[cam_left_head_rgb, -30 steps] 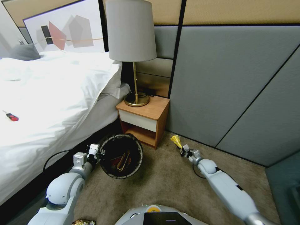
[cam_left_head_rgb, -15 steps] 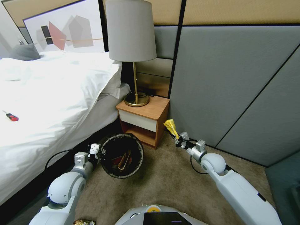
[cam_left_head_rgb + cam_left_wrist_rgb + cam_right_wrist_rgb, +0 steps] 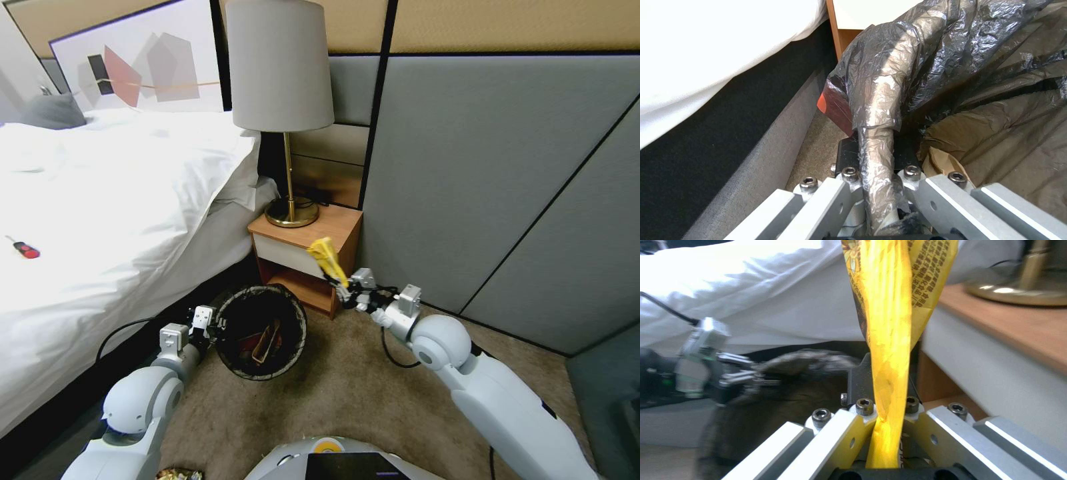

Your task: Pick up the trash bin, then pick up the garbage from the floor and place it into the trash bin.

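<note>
The trash bin [image 3: 261, 330], round with a black bag over its rim, hangs just off the carpeted floor [image 3: 347, 393] beside the bed. My left gripper [image 3: 212, 327] is shut on the bin's bagged rim [image 3: 878, 110] at its left side. Tan paper and a reddish piece of garbage [image 3: 263, 343] lie inside it. My right gripper [image 3: 347, 291] is shut on a yellow snack wrapper [image 3: 327, 259], held up in front of the nightstand, to the right of and above the bin. In the right wrist view the yellow wrapper [image 3: 889, 323] stands pinched between the jaws, the trash bin [image 3: 786, 380] beyond it.
A wooden nightstand [image 3: 308, 257] with a brass lamp [image 3: 287, 133] stands right behind the bin. The white bed [image 3: 113, 200] fills the left, grey wall panels [image 3: 493, 187] the right. A shiny wrapper [image 3: 177, 474] lies on the floor near my base.
My right arm has lifted the yellow wrapper off the floor by the wall and carried it up and leftward toward the bin. The left gripper and bin have stayed put.
</note>
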Controlling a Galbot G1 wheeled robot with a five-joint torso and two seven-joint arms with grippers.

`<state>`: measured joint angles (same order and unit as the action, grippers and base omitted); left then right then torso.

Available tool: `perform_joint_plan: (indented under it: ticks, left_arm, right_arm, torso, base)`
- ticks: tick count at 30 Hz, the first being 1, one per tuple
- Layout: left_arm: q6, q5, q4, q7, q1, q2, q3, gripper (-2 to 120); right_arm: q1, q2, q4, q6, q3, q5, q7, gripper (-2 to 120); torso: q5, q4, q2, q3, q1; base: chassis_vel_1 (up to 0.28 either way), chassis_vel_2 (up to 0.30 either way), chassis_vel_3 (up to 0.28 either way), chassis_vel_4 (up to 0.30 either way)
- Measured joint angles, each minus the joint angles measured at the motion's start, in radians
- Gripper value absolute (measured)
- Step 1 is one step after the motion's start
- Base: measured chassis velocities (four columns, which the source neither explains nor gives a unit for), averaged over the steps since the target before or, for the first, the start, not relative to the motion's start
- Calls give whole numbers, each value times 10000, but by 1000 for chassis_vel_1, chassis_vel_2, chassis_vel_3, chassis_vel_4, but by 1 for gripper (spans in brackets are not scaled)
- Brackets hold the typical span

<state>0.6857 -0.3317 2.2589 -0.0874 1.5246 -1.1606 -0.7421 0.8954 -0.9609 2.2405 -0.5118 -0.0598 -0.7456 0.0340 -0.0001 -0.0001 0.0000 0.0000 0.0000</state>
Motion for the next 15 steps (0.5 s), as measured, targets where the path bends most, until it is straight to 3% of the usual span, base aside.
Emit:
perform_joint_plan:
  ticks: [6,15]
  left_arm:
    - [1,1,2,4,-5,-16,44,1]
    - [8,17,1,14,-39,-40,98,1]
  right_arm:
    - [-366,-410,-16,-216,-969,-285,-464,0]
    - [-501,-783,-192,-430,-1628,-492,-900,0]
  torso:
    - [-1,1,0,0,0]
    - [0,1,0,0,0]
  base:
    - [0,0,0,0]
    - [0,0,0,0]
